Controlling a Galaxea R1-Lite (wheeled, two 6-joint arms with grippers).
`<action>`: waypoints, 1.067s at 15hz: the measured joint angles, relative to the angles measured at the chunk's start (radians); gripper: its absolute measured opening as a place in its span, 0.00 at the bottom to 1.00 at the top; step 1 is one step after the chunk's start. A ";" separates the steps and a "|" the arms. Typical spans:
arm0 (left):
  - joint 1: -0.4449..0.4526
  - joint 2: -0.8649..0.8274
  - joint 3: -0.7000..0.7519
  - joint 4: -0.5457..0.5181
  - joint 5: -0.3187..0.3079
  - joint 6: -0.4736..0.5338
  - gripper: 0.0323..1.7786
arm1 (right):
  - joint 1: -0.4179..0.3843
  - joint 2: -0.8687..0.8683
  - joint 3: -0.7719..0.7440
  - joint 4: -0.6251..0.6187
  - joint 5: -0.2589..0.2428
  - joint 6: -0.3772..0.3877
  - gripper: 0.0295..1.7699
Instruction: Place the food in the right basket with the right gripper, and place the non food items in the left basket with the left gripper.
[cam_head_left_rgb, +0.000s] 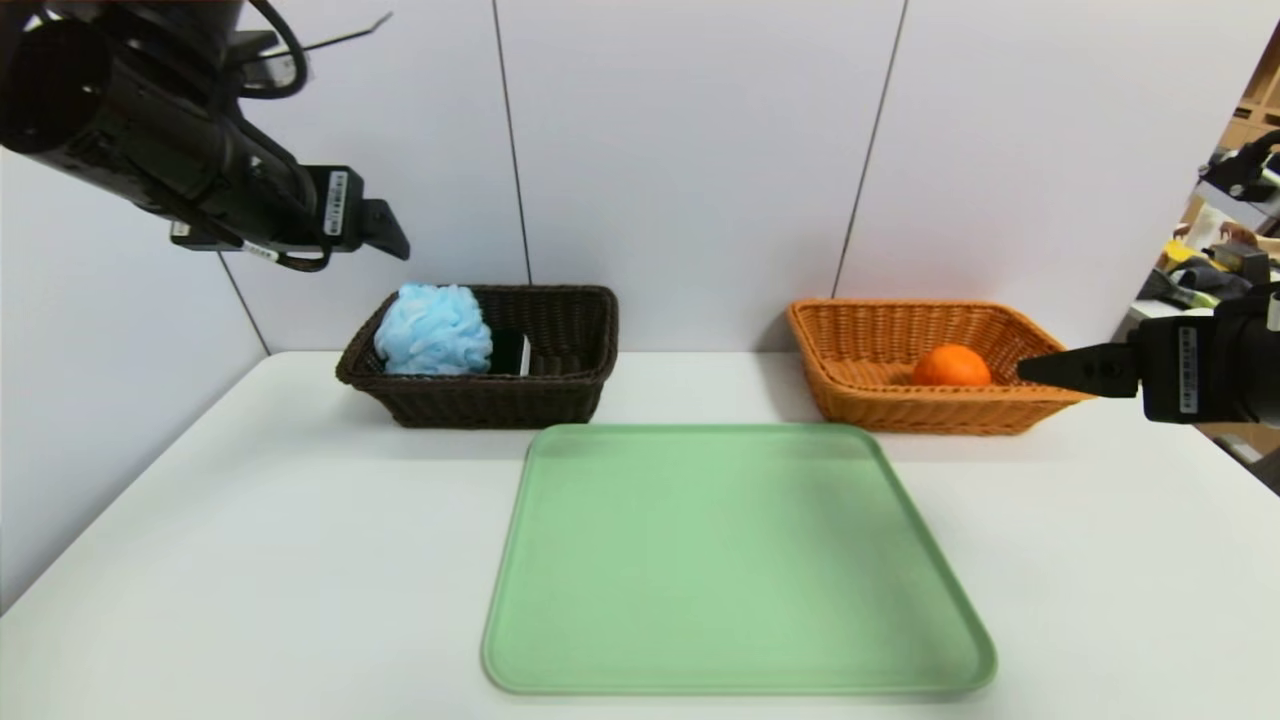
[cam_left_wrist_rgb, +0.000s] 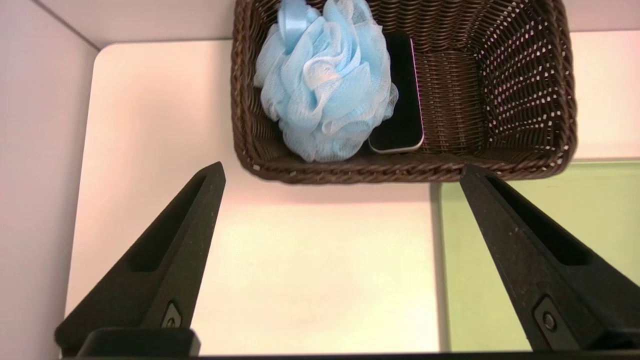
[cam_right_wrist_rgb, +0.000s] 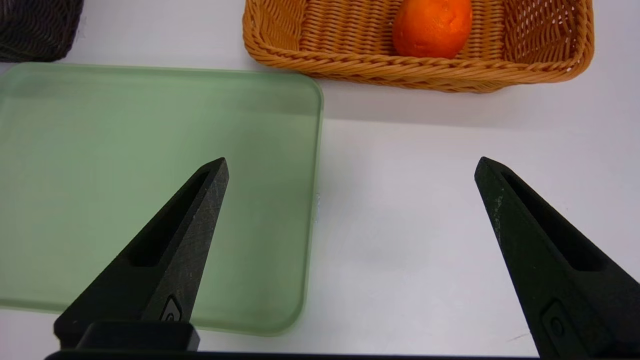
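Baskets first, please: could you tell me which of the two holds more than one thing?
The dark brown basket on the left holds two things, a blue bath pouf and a black slab; the orange-tan basket holds only an orange.

Both baskets (cam_head_left_rgb: 560, 330) (cam_head_left_rgb: 850, 330) are rough woven wicker, the pouf (cam_head_left_rgb: 433, 330) soft mesh, the tray (cam_head_left_rgb: 735, 560) smooth matt plastic.

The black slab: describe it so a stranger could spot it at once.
On the white table, find the dark basket at the back left. The slab leans inside it, beside the blue pouf. It is the only hard, flat, glossy black thing there, with a thin white rim.
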 joint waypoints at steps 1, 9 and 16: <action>0.002 -0.036 0.013 0.019 0.000 -0.024 0.94 | -0.004 -0.012 0.010 0.008 -0.001 -0.001 0.96; 0.026 -0.444 0.411 0.037 0.033 -0.060 0.95 | -0.034 -0.190 0.070 0.098 -0.034 -0.001 0.96; 0.099 -0.823 0.721 0.022 0.064 -0.014 0.95 | -0.120 -0.414 0.225 0.112 -0.037 -0.046 0.96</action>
